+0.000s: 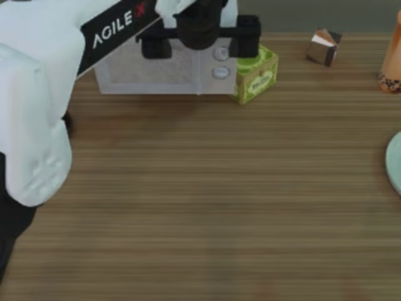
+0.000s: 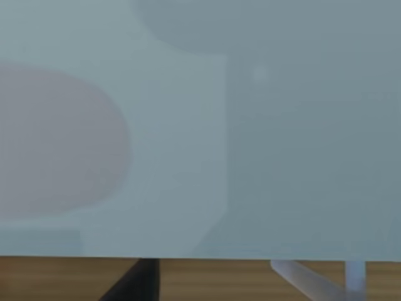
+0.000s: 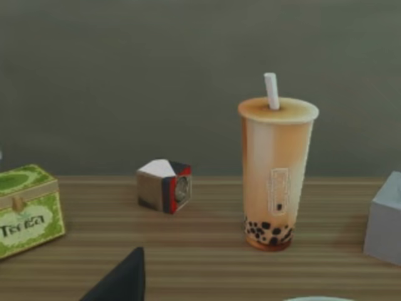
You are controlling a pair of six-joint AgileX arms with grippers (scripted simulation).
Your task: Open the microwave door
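Left gripper jaws spread wide over the microwave.

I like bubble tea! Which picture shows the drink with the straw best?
The right wrist view: the bubble tea cup stands whole there, with straw and dark pearls. The top view catches only its edge at the table's right. The left wrist view doesn't show it.

Green box touches the microwave's right; table front open.

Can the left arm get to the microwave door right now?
Probably yes. The left gripper hangs right over the microwave, and nothing sits in front of the microwave door. The green box is off to the side.
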